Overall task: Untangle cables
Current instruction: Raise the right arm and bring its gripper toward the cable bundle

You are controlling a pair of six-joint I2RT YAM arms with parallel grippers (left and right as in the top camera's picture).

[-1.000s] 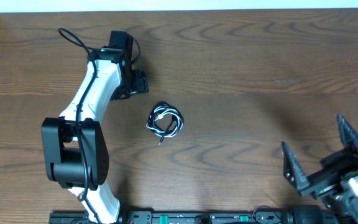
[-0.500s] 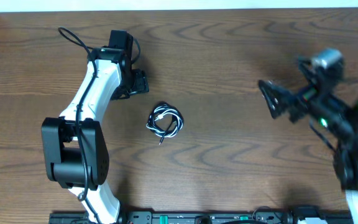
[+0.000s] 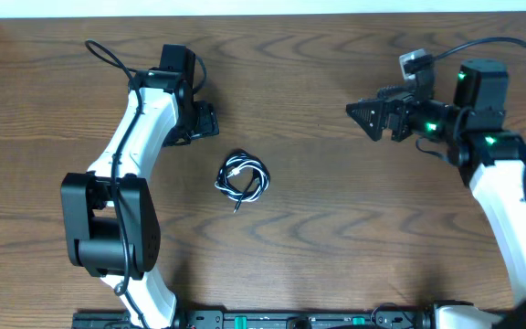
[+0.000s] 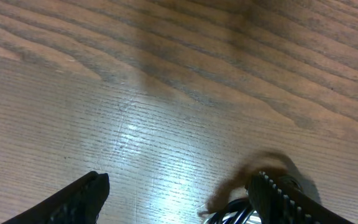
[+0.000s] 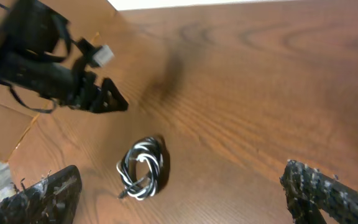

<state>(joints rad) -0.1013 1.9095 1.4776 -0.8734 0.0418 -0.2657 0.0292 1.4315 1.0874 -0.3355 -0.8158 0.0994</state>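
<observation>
Swinging down and away from the desk's (image 3: 336, 238) near right corner, the right gripper (image 3: 362, 113) now hangs over the far right part, its tips pointing left toward the middle. Its jaws stand wide apart and hold nothing: the wrist view shows its fingers (image 5: 42, 198) at the bottom corners with the cables lying on the wood between them. Nothing else has shifted.

The cables (image 3: 243, 176) lie in one small coil of white and black strands wound together. The coil is a little left of the desk's centre, about midway between the far and near edges, and a plug end sticks out toward the near edge.

The left gripper (image 3: 201, 121) sits just beyond the coil, toward the far left, with its jaws apart and empty. In its wrist view a bit of the coil shows at the bottom edge beside one finger (image 4: 284, 196); whether they touch cannot be told.
</observation>
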